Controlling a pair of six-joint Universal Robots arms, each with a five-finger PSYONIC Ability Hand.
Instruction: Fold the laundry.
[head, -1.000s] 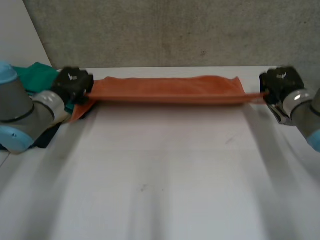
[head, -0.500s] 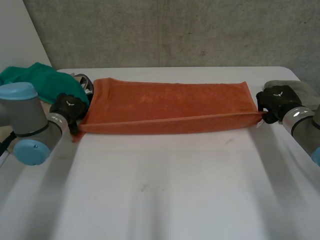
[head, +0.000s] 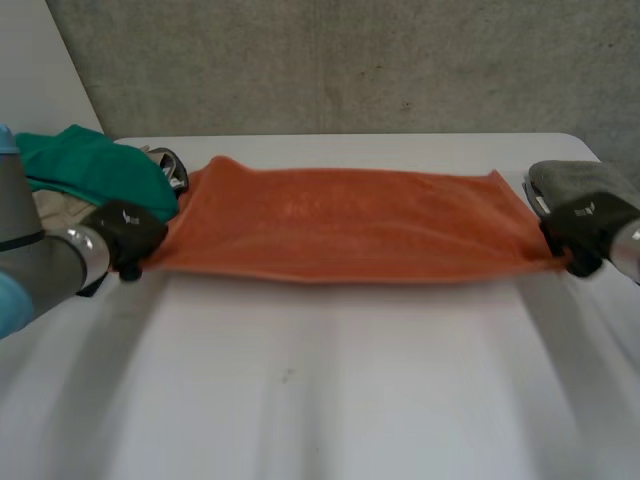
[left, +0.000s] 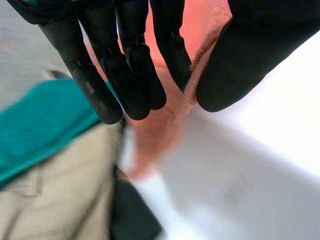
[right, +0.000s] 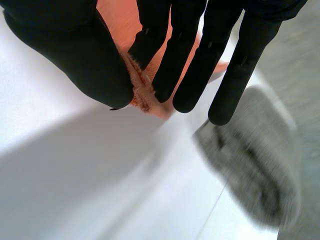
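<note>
Your left robot hand (head: 125, 232) is pinching one near corner of the single long orange terry towel (head: 350, 225) between straight fingers (left: 125, 75) and thumb. Your right robot hand (head: 585, 225) is clamping the opposite near corner the same way. The towel is stretching taut between the two hands over the white desk (head: 350, 390). Three other cloths are lying close by: a crumpled green one (head: 95, 170) and a beige one (head: 50, 208) beside the left robot hand, and a grey one (head: 580, 180) beside the right. Since half a second ago, both hands have drawn nearer the camera, and the towel is showing a wider band.
</note>
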